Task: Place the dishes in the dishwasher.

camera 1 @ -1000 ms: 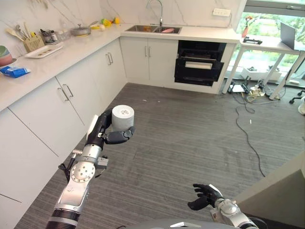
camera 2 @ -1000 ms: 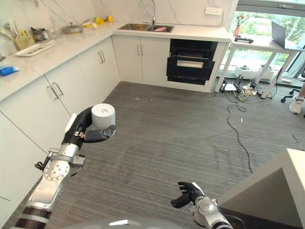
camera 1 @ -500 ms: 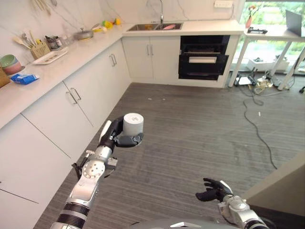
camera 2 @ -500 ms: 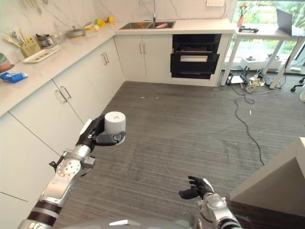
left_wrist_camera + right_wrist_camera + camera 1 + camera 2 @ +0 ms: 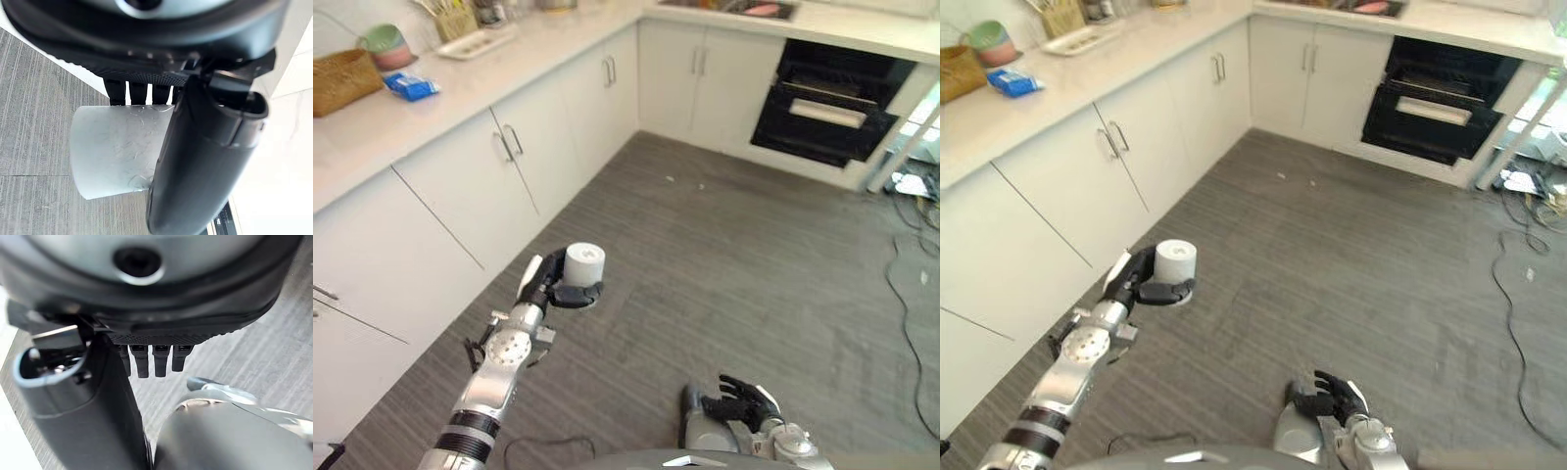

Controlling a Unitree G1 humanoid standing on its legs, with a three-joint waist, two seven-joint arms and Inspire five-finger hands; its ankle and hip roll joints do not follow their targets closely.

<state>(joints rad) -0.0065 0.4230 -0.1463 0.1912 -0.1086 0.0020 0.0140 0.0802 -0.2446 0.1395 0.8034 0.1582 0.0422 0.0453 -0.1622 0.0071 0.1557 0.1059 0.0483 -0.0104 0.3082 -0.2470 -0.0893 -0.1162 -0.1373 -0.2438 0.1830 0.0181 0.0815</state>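
The left hand (image 5: 551, 285) held a white cylindrical cup (image 5: 584, 262) upright, fingers and thumb curled round it, above the grey wood-grain floor (image 5: 724, 255) near the white cabinet fronts (image 5: 460, 196) on the left. The right hand (image 5: 744, 403) hung low and near, fingers loosely relaxed, empty. Open floor stretched to the far black open dishwasher (image 5: 827, 113).

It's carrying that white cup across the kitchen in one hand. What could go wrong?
The white cup is held out over bare floor by the left robot hand, so a slipping grip would likely drop it. The dishwasher is far across the room, leaving a long carry. Cables lie near it, a possible trip hazard.
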